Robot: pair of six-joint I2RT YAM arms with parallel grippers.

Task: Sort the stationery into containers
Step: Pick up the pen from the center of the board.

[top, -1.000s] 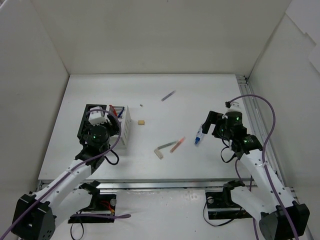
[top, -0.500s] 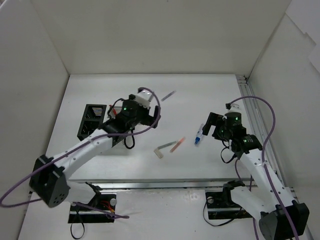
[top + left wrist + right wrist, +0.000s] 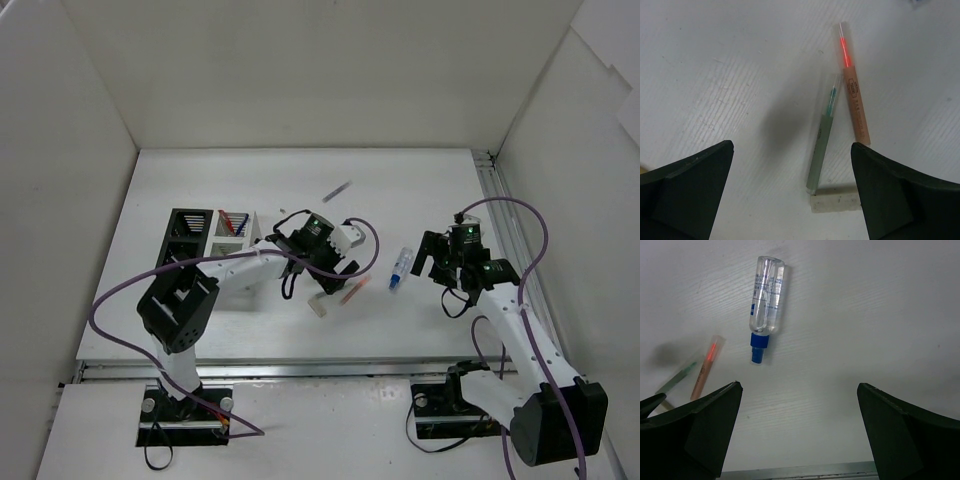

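My left gripper (image 3: 335, 268) is open and empty, hovering over the middle of the table. Between and beyond its jaws lie a green pen (image 3: 821, 140), an orange pen (image 3: 854, 95) and a beige eraser block (image 3: 835, 202), which touches the green pen's end. My right gripper (image 3: 438, 256) is open and empty, just right of a clear tube with a blue cap (image 3: 399, 266). In the right wrist view the tube (image 3: 766, 295) lies ahead of the jaws. The black organiser (image 3: 185, 236) and the white organiser (image 3: 236, 232), which holds red and blue pens, stand at the left.
A grey pen (image 3: 337, 191) lies at the back of the table, with a small dark speck (image 3: 282, 211) to its left. A metal rail (image 3: 505, 230) runs along the right edge. White walls enclose the table.
My left arm has swung from above the organisers to the right and now hovers over the green and orange pens. My right gripper has shifted slightly downwards.
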